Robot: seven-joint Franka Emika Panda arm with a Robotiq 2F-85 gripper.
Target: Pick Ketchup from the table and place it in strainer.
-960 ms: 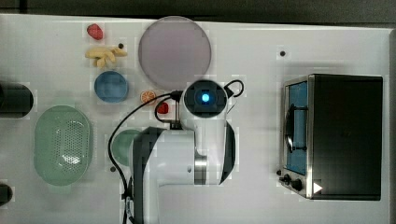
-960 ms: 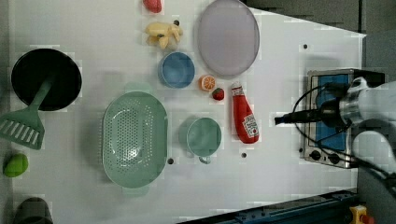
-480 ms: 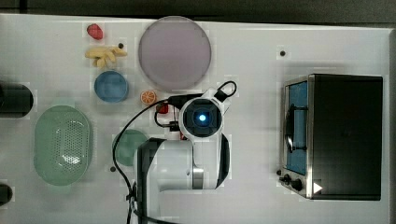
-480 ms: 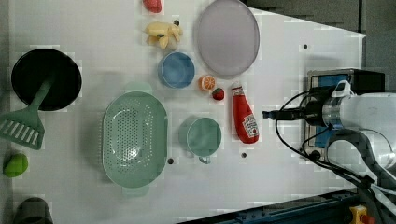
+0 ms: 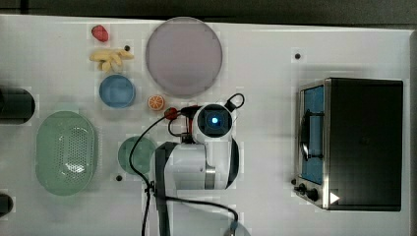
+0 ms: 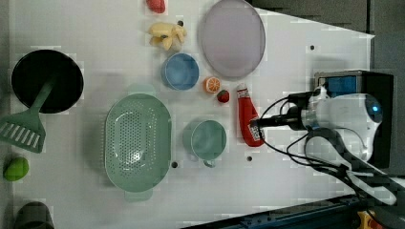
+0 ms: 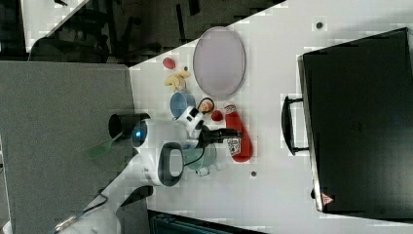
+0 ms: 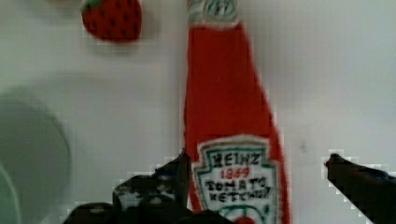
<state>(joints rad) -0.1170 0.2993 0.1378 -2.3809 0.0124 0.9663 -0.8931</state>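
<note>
White tabletop (image 6: 296,191), cluttered with kitchen toys. Red ketchup (image 6: 248,119) squeeze bottle lying flat on it, white cap toward the strawberry (image 6: 222,96), tapered neck, white label reading "Heinz tomato ketchup" on the wider body. Just beside the bottle, on the left view's left, a round green cup (image 6: 208,140); farther on that side, well apart from the bottle, the pale green oval strainer (image 6: 138,140), perforated with small holes, nothing inside. Above the cup in the left view: a blue bowl (image 6: 181,71), an orange slice (image 6: 212,85), bananas (image 6: 167,35) and a big grey plate (image 6: 232,38). Black pan (image 6: 47,80) and green spatula (image 6: 25,129) at the left view's far left, a lime (image 6: 15,168) below them. Dark toaster oven (image 5: 361,142) at the top view's right.

Gripper (image 8: 254,172) down over the labelled lower body of the bottle, jaws spread fully wide, one dark finger (image 8: 161,179) close against the label's side, the other clear of the bottle on the far side, nothing gripped.
</note>
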